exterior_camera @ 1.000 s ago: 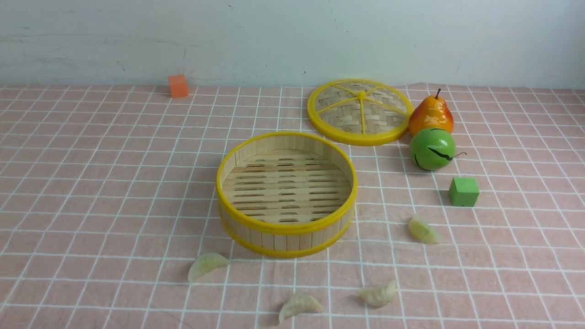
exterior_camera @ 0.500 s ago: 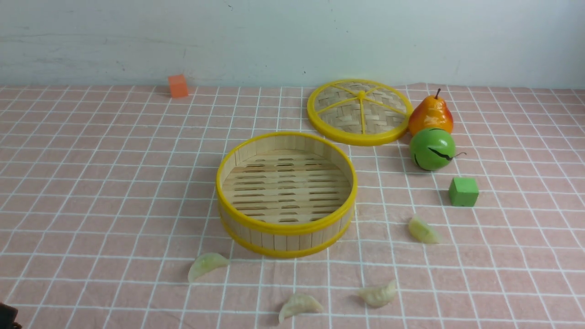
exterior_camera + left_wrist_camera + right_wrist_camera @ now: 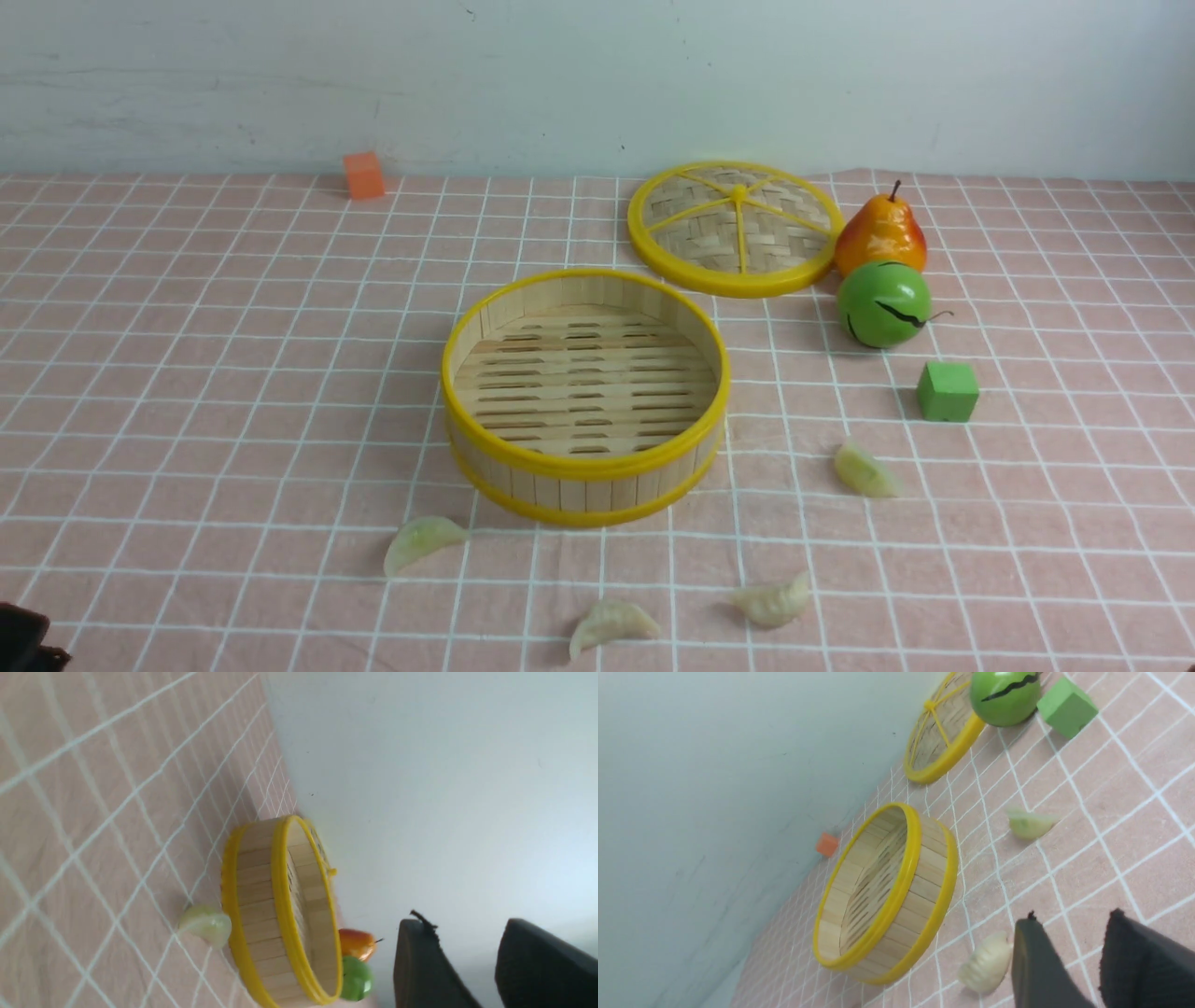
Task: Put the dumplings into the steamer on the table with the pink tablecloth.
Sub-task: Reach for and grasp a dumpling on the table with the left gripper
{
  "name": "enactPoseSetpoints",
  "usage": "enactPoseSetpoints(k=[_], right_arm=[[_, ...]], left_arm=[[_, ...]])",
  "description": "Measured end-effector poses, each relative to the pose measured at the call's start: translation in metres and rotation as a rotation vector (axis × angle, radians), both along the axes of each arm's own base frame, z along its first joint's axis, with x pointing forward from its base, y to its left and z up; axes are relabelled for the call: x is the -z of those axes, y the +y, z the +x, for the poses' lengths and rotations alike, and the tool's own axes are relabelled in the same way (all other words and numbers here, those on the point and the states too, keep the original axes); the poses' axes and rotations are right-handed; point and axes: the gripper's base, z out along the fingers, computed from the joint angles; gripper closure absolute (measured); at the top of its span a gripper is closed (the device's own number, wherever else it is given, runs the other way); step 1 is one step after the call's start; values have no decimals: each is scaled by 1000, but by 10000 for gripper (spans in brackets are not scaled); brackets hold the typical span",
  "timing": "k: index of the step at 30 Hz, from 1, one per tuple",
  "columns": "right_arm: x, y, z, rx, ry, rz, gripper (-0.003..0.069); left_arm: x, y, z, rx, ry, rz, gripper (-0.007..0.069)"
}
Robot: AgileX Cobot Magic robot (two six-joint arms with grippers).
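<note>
The bamboo steamer (image 3: pixel 585 471) stands empty mid-table on the pink tablecloth (image 3: pixel 187 392). Four dumplings lie on the cloth around it: one at its front left (image 3: pixel 420 541), two near the front edge (image 3: pixel 611 623) (image 3: pixel 775 600), one to its right (image 3: pixel 864 469). My left gripper (image 3: pixel 460 926) is open and empty, off to the steamer's left (image 3: pixel 275 914); only its tip shows in the front view (image 3: pixel 23 639). My right gripper (image 3: pixel 1069 919) is open and empty, well above the table, short of a cream dumpling (image 3: pixel 985 966); another dumpling (image 3: pixel 1029 823) lies further off. The right gripper is out of the front view.
The woven lid with yellow spokes (image 3: pixel 735 229) lies behind the steamer to the right. A pear (image 3: pixel 879 233), a green round fruit (image 3: pixel 883 304) and a green cube (image 3: pixel 948 391) stand at the right. An orange cube (image 3: pixel 364 175) sits at the far wall.
My left gripper's dark tip has come into the front view's lower left corner and crept further in. The dumplings and steamer have not moved.
</note>
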Motion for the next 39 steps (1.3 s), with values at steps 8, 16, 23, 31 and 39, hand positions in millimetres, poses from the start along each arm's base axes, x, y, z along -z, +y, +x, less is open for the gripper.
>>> enactPoseSetpoints(k=[8, 16, 23, 31, 39], right_arm=[[-74, 2, 16, -94, -52, -349, 678], [-135, 18, 82, -534, 100, -690, 672], [-119, 67, 95, -1019, 187, -768, 665], [-112, 96, 77, -1240, 145, -852, 661], [-114, 97, 81, -1207, 121, -860, 657]], left_arm=[[-81, -5, 12, 207, 268, 638, 616], [-126, -25, 67, 649, 544, 993, 638], [-108, -70, 122, 948, 742, 1130, 615], [-69, -111, 192, 1093, 823, 1206, 267], [-5, -129, 245, 1218, 789, 1399, 50]])
